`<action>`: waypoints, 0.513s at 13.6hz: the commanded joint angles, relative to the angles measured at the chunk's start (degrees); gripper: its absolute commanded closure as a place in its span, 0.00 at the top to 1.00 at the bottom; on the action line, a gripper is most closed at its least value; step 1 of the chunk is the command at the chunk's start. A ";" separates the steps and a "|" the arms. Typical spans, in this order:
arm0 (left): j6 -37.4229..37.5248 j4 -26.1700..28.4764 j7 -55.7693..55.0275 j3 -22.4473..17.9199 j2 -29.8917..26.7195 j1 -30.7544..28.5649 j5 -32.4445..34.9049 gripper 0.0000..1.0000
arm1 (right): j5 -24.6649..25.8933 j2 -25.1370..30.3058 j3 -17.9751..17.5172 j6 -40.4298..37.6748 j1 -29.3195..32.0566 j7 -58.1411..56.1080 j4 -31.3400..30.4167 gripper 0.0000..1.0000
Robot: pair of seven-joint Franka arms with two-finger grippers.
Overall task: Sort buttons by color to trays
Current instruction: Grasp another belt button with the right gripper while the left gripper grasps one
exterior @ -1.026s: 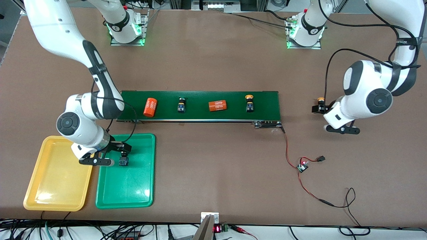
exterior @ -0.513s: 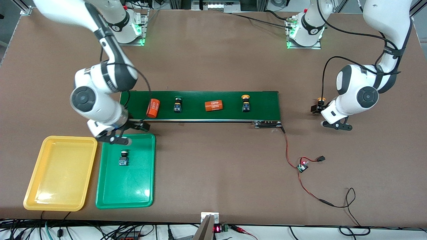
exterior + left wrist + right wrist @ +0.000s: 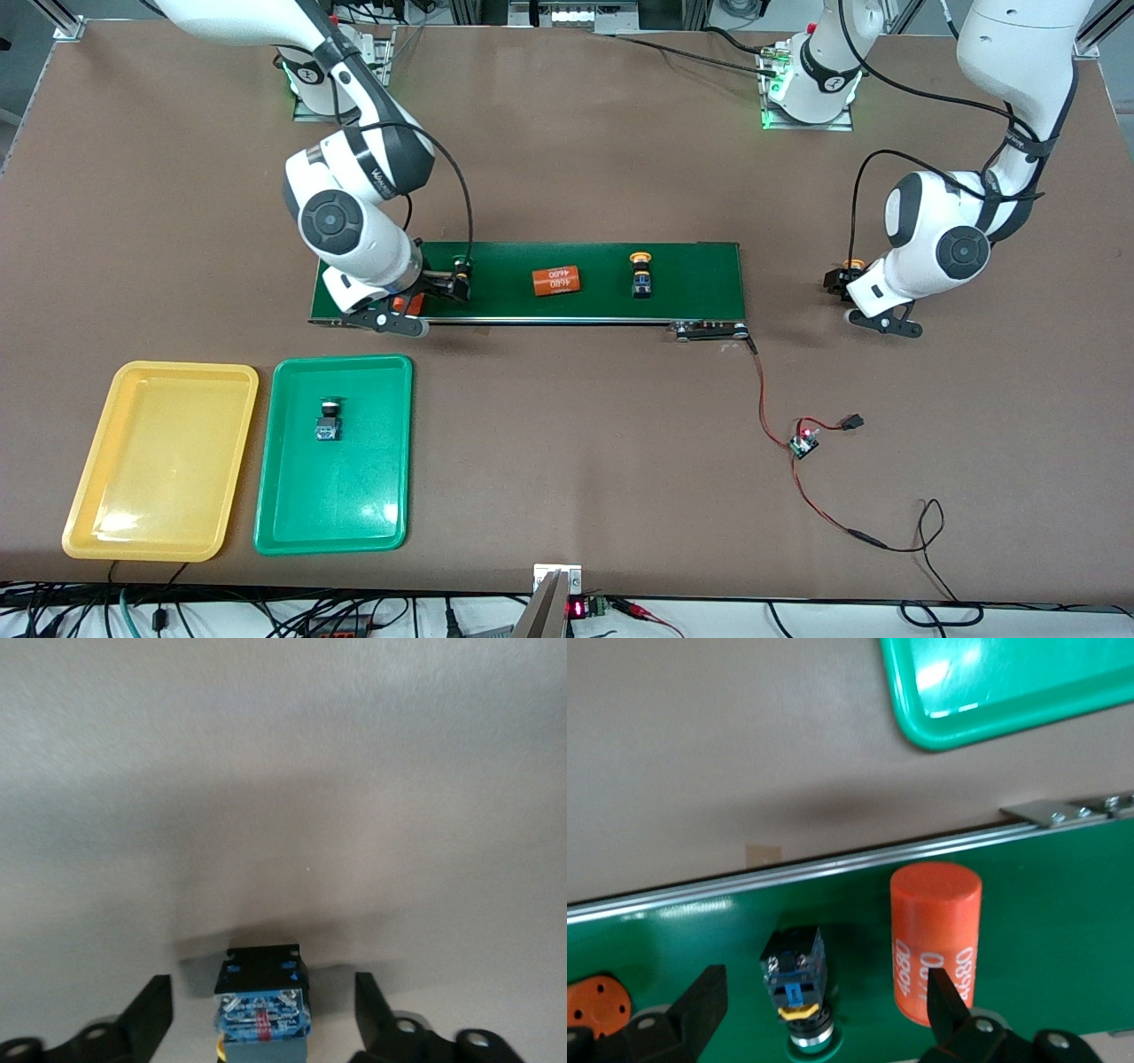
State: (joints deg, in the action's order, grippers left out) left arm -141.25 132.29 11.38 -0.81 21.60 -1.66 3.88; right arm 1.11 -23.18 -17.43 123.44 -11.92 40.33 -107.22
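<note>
A green button [image 3: 329, 421] lies in the green tray [image 3: 354, 496]. The yellow tray [image 3: 159, 461] beside it holds nothing. My right gripper [image 3: 450, 285] is open, low over the conveyor belt [image 3: 691, 275]. A second green button [image 3: 462, 268] lies between its fingers, as the right wrist view [image 3: 796, 979] shows, with the gripper [image 3: 826, 985] clear of it. A yellow button [image 3: 640, 275] rides the belt. My left gripper [image 3: 837, 285] is open at the table, astride another yellow button [image 3: 852, 266]. In the left wrist view [image 3: 261, 1001] that button lies between the gripper's [image 3: 262, 985] fingers, untouched.
Two orange cylinders lie on the belt: one [image 3: 556, 280] mid-belt, one [image 3: 407, 303] under my right hand, next to the green button [image 3: 935, 943]. A small circuit board [image 3: 803, 441] with red and black wires lies on the table nearer the camera.
My right arm left the green button in the green tray and swung up over the belt. The belt's items drifted toward the right arm's end. My left gripper came down by its yellow button.
</note>
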 commanded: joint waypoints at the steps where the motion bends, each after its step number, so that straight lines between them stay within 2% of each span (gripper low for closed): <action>1: 0.71 0.43 -0.04 -0.07 -0.68 -0.36 0.95 0.29 | -0.05 0.77 -0.15 3.11 -0.03 0.90 -3.25 1.00; 3: 0.89 0.17 -0.92 0.01 -0.86 -0.36 0.95 0.12 | 0.03 0.16 -0.24 4.79 -0.38 0.98 -4.05 1.00; 4: 1.24 -0.01 -1.53 0.19 -1.03 -0.36 0.95 0.09 | -0.05 -0.02 -0.24 5.23 -0.73 0.98 -4.05 1.00; 7: 7.10 -3.16 -3.99 2.55 -3.13 -0.36 0.60 0.09 | 0.03 -0.37 -0.24 6.11 -1.18 1.60 -4.05 1.00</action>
State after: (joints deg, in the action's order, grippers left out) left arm -139.28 131.38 9.69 -0.29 21.00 -1.70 3.88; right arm 1.11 -23.82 -17.43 128.42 -12.76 40.62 -110.64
